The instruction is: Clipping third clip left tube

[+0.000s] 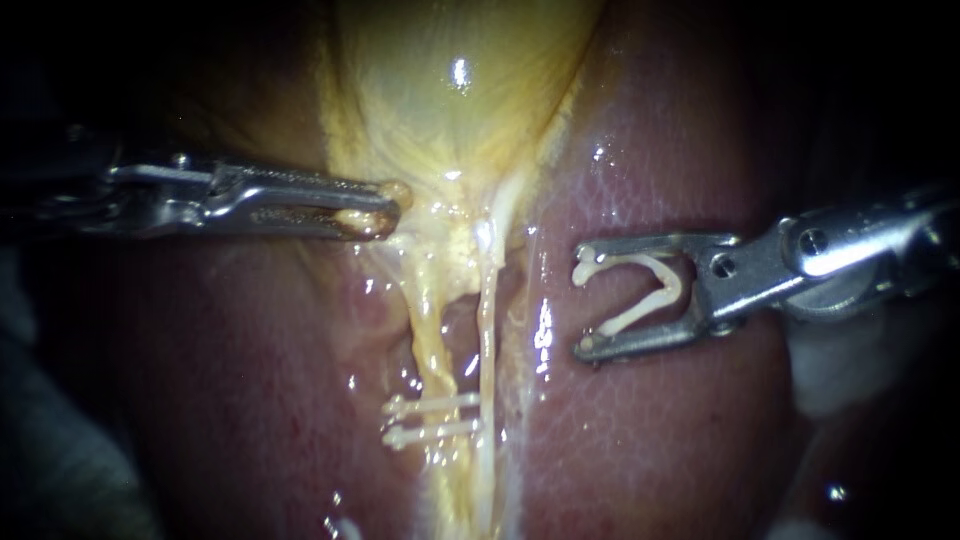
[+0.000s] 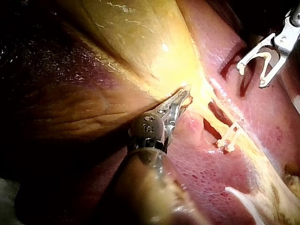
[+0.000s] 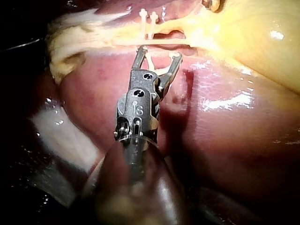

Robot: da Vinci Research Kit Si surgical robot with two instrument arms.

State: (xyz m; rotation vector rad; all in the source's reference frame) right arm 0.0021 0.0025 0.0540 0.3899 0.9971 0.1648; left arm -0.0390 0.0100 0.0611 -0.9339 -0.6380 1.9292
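Left tube point(image 1: 428, 335) ran from the neck of the gallbladder point(image 1: 450, 90) at 12 o'clock down toward 6 o'clock over the liver point(image 1: 650, 440). The right tube point(image 1: 487, 330) lay just beside it at its 3 o'clock. Low on the left tube two white clips sat across it, the upper clip point(image 1: 432, 405) just above the lower clip point(image 1: 430, 433). I could not tell whether their ends touched the right tube.

My left instrument point(image 1: 375, 208) came in from 9 o'clock. Its jaws were clamped on the gallbladder at its yellow neck, at the tube's 11 o'clock.

My right instrument point(image 1: 583, 305) came in from 3 o'clock. Its jaws stood wide apart around the loaded clip point(image 1: 640, 314), one leg seated against each jaw, with the mouth facing 9 o'clock toward the tubes. That clip hung over bare liver, apart from both tubes, at the right tube's 3 o'clock.
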